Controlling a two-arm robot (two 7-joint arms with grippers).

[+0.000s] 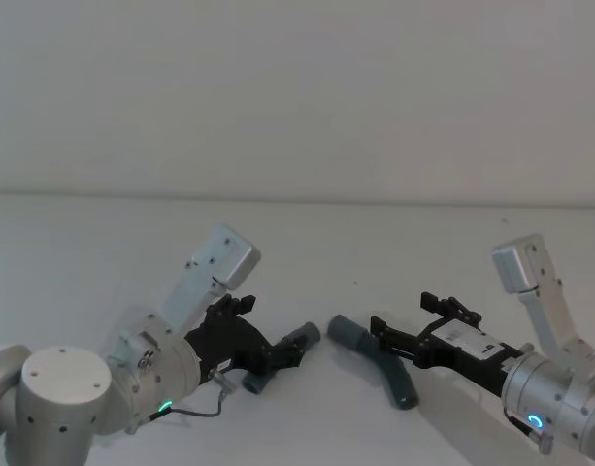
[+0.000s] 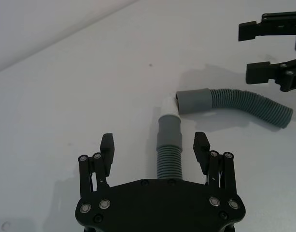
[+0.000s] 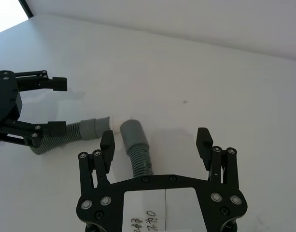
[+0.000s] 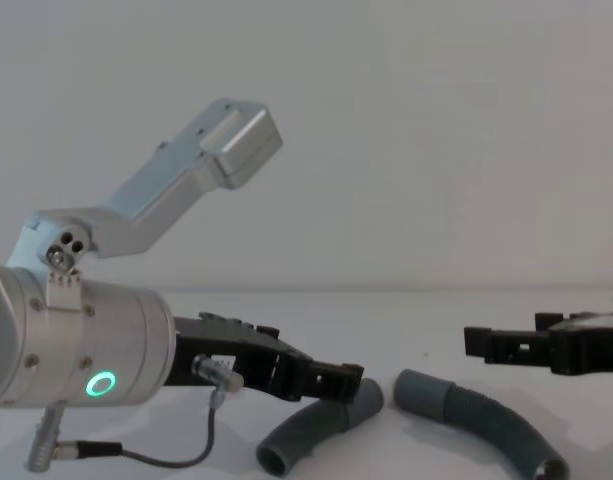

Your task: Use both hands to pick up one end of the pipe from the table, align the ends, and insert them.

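Two dark-grey ribbed pipe pieces lie on the white table (image 1: 307, 252), their ends nearly meeting. The left pipe piece (image 2: 169, 157) has a narrow cuff with a white tip (image 2: 169, 104) that touches the wide cuff (image 2: 195, 101) of the right pipe piece (image 3: 136, 147). My left gripper (image 2: 154, 141) is open, its fingers on either side of the left piece (image 1: 278, 357) without touching it. My right gripper (image 3: 156, 138) is open over the right piece (image 1: 384, 364), which runs between its fingers nearer one of them. In the chest view the right gripper (image 4: 483, 344) hovers above its piece (image 4: 481, 418).
The table is bare around the pipe pieces, with open room toward the far wall (image 1: 297, 97). A thin grey cable (image 4: 166, 458) hangs under my left wrist.
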